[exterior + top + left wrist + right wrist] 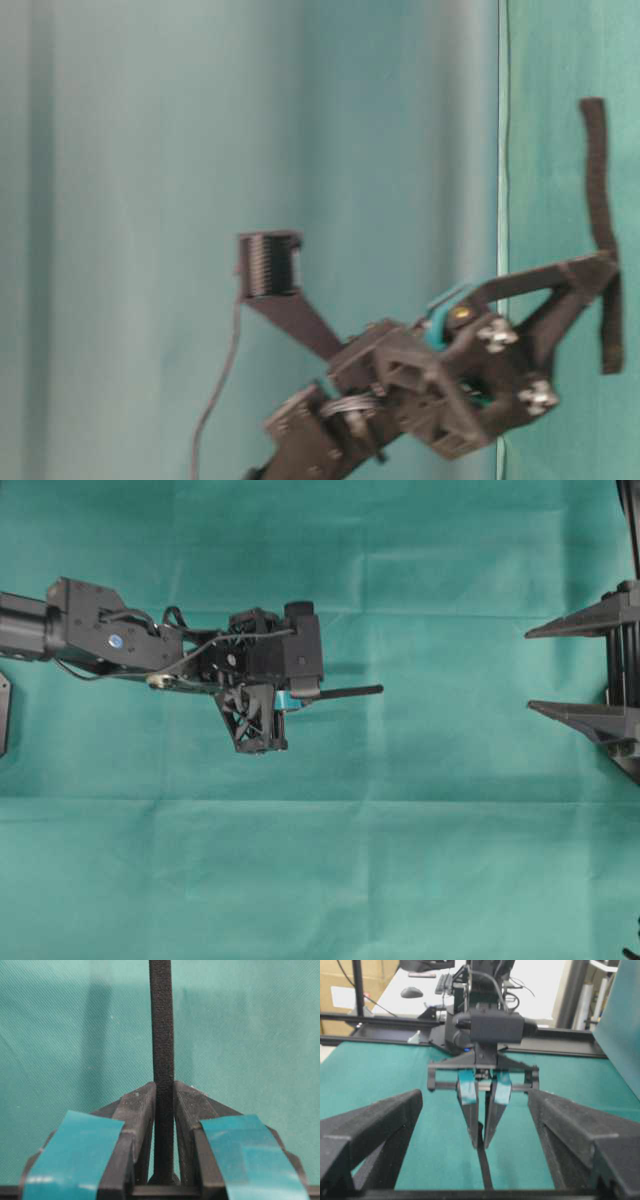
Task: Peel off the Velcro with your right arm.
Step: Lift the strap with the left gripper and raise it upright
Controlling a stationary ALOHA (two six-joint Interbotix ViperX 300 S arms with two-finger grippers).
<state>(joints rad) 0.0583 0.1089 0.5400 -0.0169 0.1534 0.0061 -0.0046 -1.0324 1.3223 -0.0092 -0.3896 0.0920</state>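
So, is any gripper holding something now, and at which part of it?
The left gripper holds the Velcro clamped near its middle; most of the strap sticks out past the jaws. The right gripper holds nothing.

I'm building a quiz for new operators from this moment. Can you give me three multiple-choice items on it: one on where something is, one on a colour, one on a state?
1. Where is the Velcro strap?
A. Flat on the cloth, untouched
B. Between the left gripper's jaws, sticking out past the tips
C. In the right gripper

2. What colour are the patches on the left gripper's jaws?
A. Red
B. Yellow
C. Teal

3. How does the right gripper stand?
A. Jaws wide apart, holding nothing
B. Shut on the strap
C. Shut on a cable

Answers:
1 B, the left wrist view shows the strap pinched between the jaws.
2 C, teal tape shows on both jaws.
3 A, overhead its two pointed jaws are spread, well clear of the strap.
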